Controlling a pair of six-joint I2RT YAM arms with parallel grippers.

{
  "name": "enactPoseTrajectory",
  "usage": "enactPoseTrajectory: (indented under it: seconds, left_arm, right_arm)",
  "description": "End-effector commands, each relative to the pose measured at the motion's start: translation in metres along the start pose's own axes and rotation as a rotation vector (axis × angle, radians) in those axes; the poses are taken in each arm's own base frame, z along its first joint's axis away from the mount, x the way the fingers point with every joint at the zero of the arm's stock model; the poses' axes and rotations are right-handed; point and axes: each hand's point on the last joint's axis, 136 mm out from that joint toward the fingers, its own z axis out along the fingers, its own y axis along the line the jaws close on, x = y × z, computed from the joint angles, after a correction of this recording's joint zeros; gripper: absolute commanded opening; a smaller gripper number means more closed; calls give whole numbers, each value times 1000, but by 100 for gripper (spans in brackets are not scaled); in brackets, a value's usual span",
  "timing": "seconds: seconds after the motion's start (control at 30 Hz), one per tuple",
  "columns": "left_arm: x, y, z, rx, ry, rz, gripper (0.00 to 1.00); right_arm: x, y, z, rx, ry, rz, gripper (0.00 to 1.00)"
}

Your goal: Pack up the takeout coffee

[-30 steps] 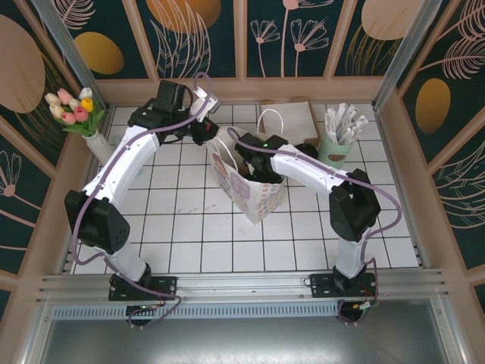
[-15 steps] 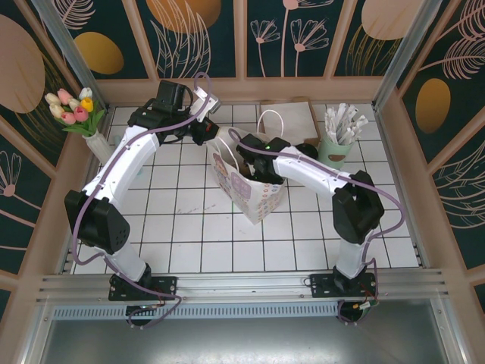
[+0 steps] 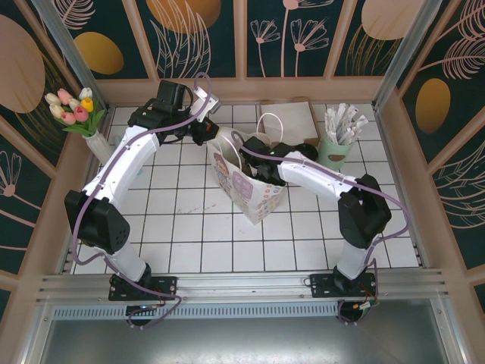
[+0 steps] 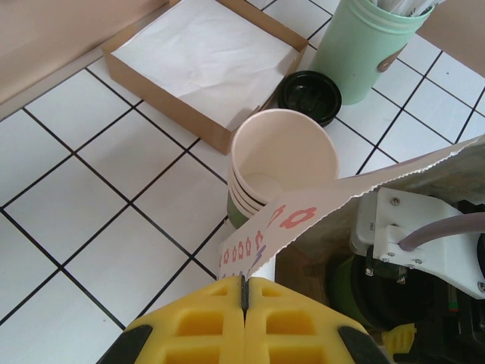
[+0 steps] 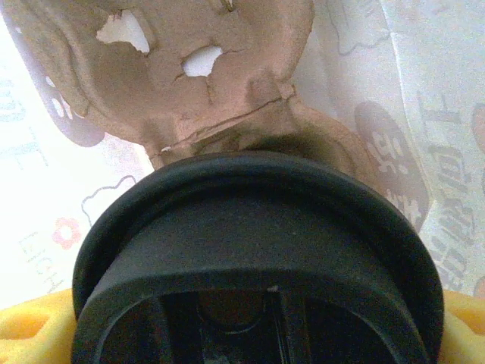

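**Takeout coffee goes into the bag.** On a white-tiled counter [image 3: 189,235], a white paper bag printed with cartoon figures [image 3: 261,199] stands open near the middle, between the two arms. The right arm reaches down into its mouth. The right claw [image 5: 246,337] has its yellow fingers [image 5: 26,334] spread wide on either side of the takeout coffee [image 5: 258,227], a small dark green paper cup with a round black plastic lid, gripping it at the lidded top.

The cup hangs inside the bag with printed paper walls around it. A brown moulded-pulp cup carrier [image 5: 189,68] sits just beyond the lid; whether the two touch cannot be told. From the left wrist camera, the cup's green side shows low in the bag, beneath the right wrist.

At the bag's far-left rim, the left claw [image 4: 244,299] is closed tight, pinching the serrated top edge of the paper. Just beyond that rim, a stack of paper cups with cream insides [image 4: 282,155] stands upright.

Farther back, a loose round black lid [image 4: 308,92] lies just beside a pale mint cup of white sticks [image 4: 362,49]. A shallow brown cardboard box of white napkins [image 4: 201,53] sits by the far wall. A white vase of pink, white and yellow tulips [image 3: 79,125] stands at the far-left corner.
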Motion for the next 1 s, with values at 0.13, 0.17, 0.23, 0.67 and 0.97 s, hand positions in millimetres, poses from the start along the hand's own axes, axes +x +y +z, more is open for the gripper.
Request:
enactPoseTrajectory:
  seconds: [0.13,0.17,0.23,0.67,0.97]
  left_arm:
    - [-3,0,-5,-3,1,14,0]
    - [-3,0,-5,-4,1,14,0]
    - [-2,0,-5,-2,3,13,0]
    - [-1,0,-2,5,9,8,0]
    - [-2,-1,-3,6,5,14,0]
  right_arm:
    - [39,-29,51,119,166,-2,63]
    - [38,-28,51,115,163,-2,63]
    - [39,-26,51,105,165,-6,63]
    - [73,-47,89,169,256,-21,62]
    - [80,-48,87,180,301,-4,62]
